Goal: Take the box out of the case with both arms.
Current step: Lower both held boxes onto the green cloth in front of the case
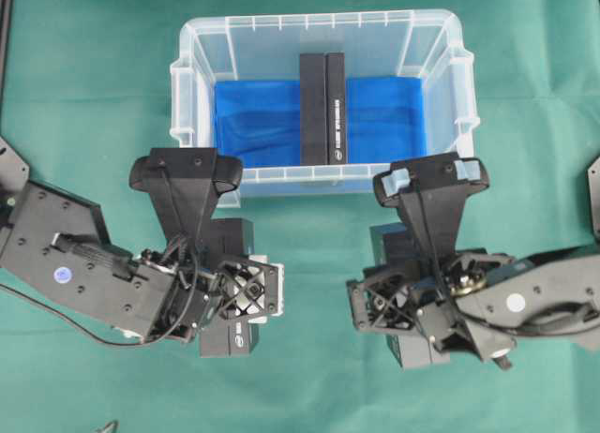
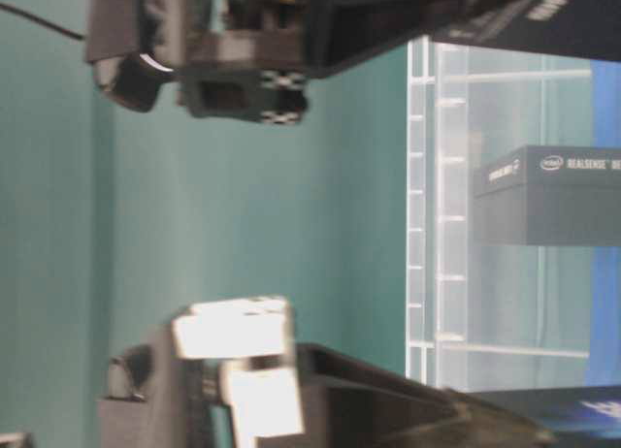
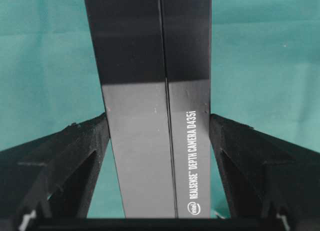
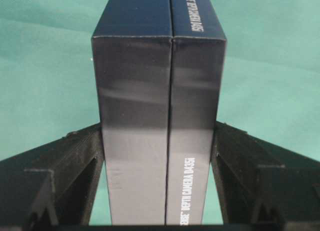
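case: clear translucent plastic bin (image 1: 319, 21), rectangular, ribbed rim, moulded side handles. It sits at the far middle of the green cloth (image 1: 94, 96).
lining: blue sheet (image 1: 258, 124), slightly wrinkled, covers the case floor.
boxes in case: two slim matte-black cartons (image 1: 323, 110) pressed side by side on the sheet, mid-case, long axis running near-to-far. There is white print on the right-hand one. The table-level view reads "Intel RealSense" on a carton through the case wall.
room in case: bare blue sheet lies open on both sides of the pair, which sits well apart from both side walls.
left gripper: black frame with dark pads (image 1: 186, 175), just outside the near wall of the case, over the rim's left part. It is clamped on the left held pair (image 3: 140, 156), with both fingers flush on its outer faces.
left held pair: two black cartons with sharp edges, a thin seam and a satin sheen. White print reads "REALSENSE DEPTH CAMERA D435i".
right gripper: black frame with pale blue pads (image 1: 431, 180), at the near rim's right part. It is closed on the right held pair (image 4: 135, 141), fingers touching both sides.
right held pair: same cartons, end faces towards the camera, only cloth behind.
clearance: both held pairs are outside the case. The arms are well apart, with open cloth between them.
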### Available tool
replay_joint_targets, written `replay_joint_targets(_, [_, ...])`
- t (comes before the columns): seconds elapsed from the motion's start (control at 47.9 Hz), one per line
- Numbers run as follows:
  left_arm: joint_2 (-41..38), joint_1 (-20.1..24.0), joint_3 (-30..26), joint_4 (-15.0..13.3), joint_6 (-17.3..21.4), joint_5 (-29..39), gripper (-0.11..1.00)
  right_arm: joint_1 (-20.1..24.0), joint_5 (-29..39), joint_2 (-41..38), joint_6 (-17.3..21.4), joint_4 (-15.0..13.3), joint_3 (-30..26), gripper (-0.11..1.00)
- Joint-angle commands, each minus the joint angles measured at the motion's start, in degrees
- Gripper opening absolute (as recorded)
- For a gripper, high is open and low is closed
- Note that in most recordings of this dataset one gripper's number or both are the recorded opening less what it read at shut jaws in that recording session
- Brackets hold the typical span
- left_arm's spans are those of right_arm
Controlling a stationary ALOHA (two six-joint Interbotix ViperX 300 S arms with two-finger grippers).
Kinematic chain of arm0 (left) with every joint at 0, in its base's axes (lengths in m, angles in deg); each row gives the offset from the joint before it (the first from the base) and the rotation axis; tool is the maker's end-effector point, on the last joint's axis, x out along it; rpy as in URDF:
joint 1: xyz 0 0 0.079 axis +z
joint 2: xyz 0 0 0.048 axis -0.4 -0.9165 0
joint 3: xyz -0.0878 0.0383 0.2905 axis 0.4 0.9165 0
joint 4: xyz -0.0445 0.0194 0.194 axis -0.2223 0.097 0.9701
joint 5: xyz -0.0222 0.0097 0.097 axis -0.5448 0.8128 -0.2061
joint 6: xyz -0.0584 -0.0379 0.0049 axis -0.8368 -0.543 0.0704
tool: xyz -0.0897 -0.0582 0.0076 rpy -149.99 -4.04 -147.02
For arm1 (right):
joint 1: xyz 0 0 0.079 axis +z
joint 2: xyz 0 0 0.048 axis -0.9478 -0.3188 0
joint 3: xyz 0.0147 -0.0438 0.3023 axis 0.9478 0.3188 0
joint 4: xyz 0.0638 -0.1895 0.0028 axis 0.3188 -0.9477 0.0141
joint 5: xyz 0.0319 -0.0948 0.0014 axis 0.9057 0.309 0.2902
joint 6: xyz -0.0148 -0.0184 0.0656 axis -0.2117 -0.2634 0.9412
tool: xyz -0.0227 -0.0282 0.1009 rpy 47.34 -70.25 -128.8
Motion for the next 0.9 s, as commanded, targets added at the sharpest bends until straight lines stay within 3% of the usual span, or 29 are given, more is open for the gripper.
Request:
replay_joint_targets(0.0, [1.05,-0.26,0.62,0.44,-0.88,-1.93,0.64,-0.18,-2.2,0.88,0.53,-0.18,1.05,0.67])
replay_joint_targets(0.355, [-2.72,-0.35,3.6,-1.05,-0.88,-10.37,0.64,-0.35,-12.83,0.88,3.25,2.29,8.53,0.67])
replay_joint_targets(0.877, [-2.02,-0.35,4.92,-1.76,-0.53,-10.9,0.64,-0.35,-13.18,0.88,2.72,1.58,9.32,0.67])
